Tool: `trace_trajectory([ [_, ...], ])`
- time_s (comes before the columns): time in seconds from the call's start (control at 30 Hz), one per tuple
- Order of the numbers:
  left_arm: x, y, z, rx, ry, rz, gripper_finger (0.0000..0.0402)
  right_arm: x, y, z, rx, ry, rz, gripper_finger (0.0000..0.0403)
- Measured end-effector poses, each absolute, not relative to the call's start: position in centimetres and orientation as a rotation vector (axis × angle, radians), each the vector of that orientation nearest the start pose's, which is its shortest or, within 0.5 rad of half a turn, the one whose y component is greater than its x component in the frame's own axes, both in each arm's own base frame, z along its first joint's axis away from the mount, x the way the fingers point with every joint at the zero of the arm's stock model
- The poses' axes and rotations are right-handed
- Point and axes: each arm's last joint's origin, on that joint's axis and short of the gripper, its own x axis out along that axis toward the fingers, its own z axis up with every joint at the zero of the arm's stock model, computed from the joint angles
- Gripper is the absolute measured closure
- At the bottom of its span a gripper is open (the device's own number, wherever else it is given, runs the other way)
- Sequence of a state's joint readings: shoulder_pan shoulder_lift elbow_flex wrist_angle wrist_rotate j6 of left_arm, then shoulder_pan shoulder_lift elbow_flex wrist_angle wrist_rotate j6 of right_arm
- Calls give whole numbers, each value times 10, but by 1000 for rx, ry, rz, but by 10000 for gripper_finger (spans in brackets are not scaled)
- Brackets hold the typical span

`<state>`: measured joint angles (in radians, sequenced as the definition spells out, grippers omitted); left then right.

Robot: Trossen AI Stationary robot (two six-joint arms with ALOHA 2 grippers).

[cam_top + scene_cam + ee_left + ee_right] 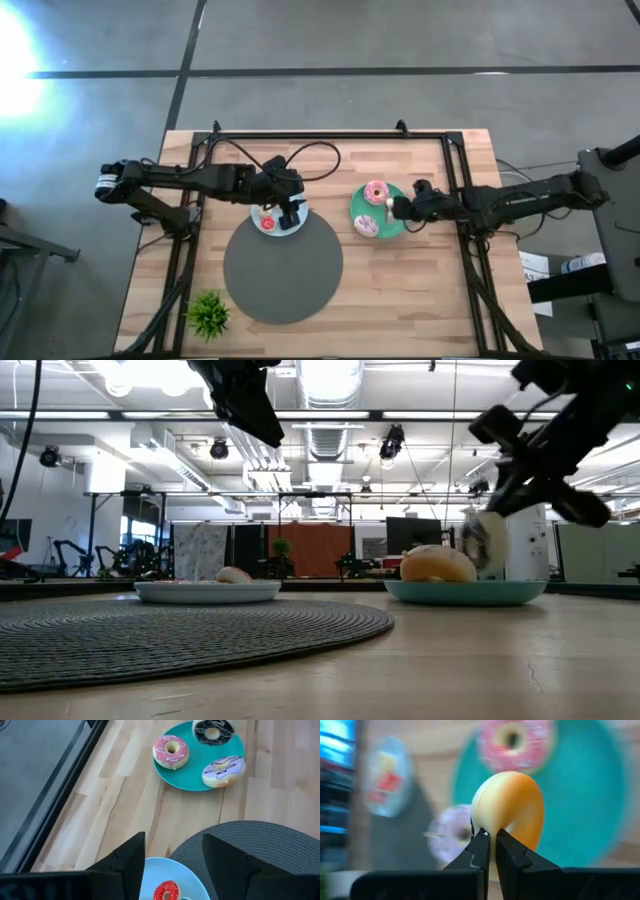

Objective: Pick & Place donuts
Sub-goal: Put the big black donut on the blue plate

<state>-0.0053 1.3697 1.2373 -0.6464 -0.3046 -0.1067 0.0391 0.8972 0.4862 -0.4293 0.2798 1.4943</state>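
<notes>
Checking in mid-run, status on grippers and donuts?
Right gripper shut on brown-iced donut, lifted over green plate. Left gripper open above red donut on blue plate. Nothing in the way.

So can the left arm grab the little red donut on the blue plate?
Probably yes. The left gripper hangs open right above the red donut on the light blue plate, with nothing between them. The right gripper is away at the green plate.

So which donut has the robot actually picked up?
Find the green plate on the table's right side. The right gripper is shut on the donut with dark icing, holding it on edge above the plate, while the pink donut and pale purple donut lie flat.
</notes>
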Motion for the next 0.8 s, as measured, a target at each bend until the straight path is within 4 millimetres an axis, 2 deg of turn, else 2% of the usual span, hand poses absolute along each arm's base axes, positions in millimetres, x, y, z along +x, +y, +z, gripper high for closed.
trace_trajectory([
  [0.1,286,4,322,17,754,318,230,163,-3,182,1416,294,-680,391],
  [0.17,286,3,322,19,753,313,230,159,-3,170,1482,226,-641,390],
  [0.33,286,0,322,4,750,311,230,152,-4,148,1504,245,-746,390],
  [0.5,285,-1,322,-7,757,313,230,151,-5,149,1427,311,-825,390],
  [0.67,285,-1,321,-11,763,315,230,140,-4,169,1225,598,-979,390],
  [0.8,285,-1,321,-6,761,313,230,134,-4,188,1100,717,-1013,369],
])
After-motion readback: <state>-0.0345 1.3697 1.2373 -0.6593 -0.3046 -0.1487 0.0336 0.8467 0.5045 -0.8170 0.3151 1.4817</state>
